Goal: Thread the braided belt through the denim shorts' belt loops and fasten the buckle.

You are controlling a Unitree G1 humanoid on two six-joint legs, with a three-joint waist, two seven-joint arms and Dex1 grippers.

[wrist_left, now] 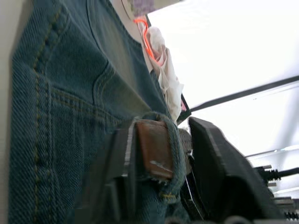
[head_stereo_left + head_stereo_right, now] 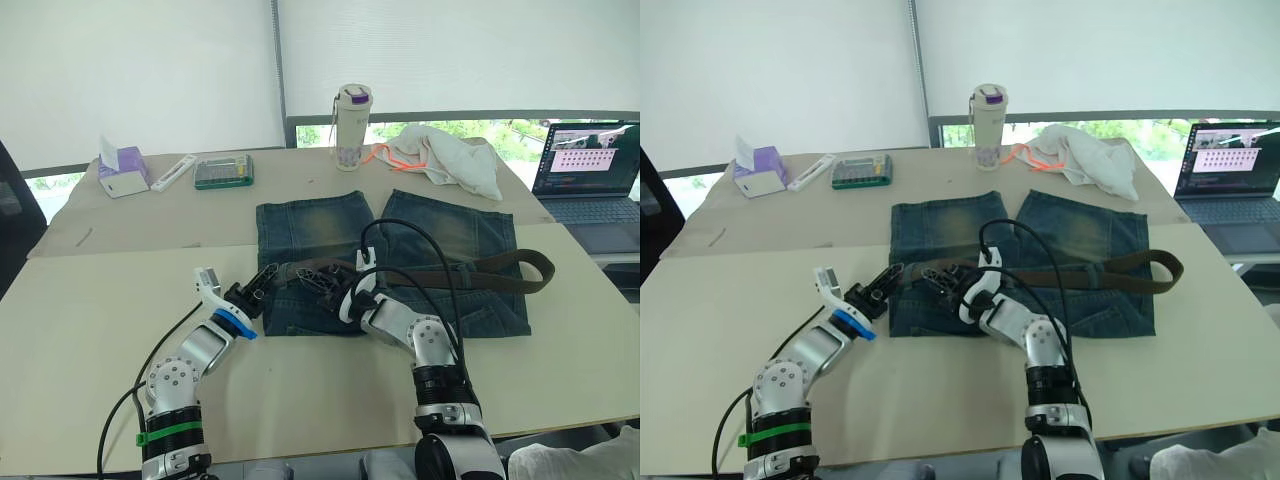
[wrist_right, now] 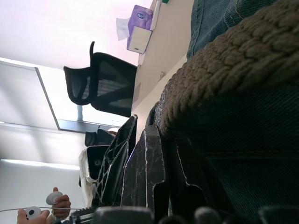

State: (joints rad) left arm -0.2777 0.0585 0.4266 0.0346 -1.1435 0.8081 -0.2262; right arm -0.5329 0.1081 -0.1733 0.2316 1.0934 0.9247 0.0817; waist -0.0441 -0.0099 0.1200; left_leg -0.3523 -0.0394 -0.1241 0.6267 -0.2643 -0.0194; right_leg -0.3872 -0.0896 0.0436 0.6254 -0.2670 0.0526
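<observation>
Left claw (image 2: 262, 279) grasping braided belt (image 2: 470, 270) tip at denim shorts (image 2: 440, 240) waistband; right claw (image 2: 322, 283) nearly shut on the belt.

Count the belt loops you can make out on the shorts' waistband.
2 for certain: a belt loop wrapped around the braided belt, beside the left pincer, and another around the belt on the right side of the shorts. Others on the denim shorts may lie under the belt or pincers.
</observation>
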